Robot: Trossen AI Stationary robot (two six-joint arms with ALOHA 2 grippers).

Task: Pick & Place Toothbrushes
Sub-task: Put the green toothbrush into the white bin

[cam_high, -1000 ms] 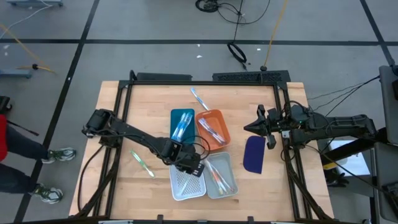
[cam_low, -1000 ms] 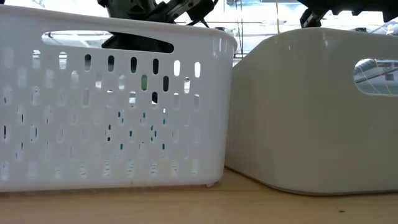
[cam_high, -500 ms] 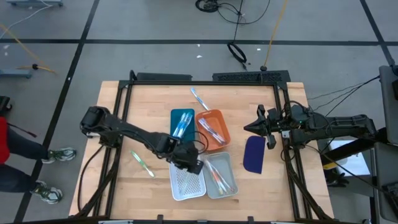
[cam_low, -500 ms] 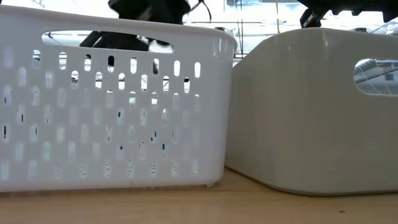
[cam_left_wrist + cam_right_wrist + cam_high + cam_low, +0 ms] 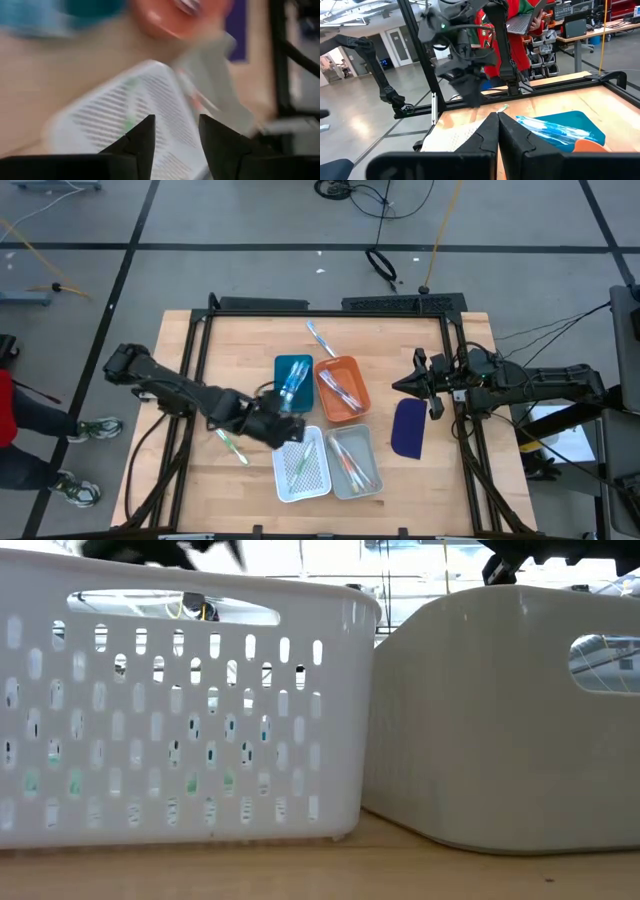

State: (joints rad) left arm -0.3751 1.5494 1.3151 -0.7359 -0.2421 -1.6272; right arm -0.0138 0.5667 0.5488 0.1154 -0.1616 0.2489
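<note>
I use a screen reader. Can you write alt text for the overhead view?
Seen from above, the left gripper, fingers apart and empty, sits beside a white mesh basket holding a green toothbrush. Teal, orange and grey trays nearby hold more brushes, and the right gripper waits shut near a dark blue piece.

We see two dark, jointed arms: the left gripper (image 5: 175, 142) shows black wedge-shaped fingers; black cables trail from the right gripper (image 5: 412, 384).

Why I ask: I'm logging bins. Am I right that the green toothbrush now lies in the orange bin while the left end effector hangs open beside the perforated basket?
No. The high view shows the green toothbrush lying in the white perforated basket, not the orange bin. The left end effector does hang open beside that basket.
</note>
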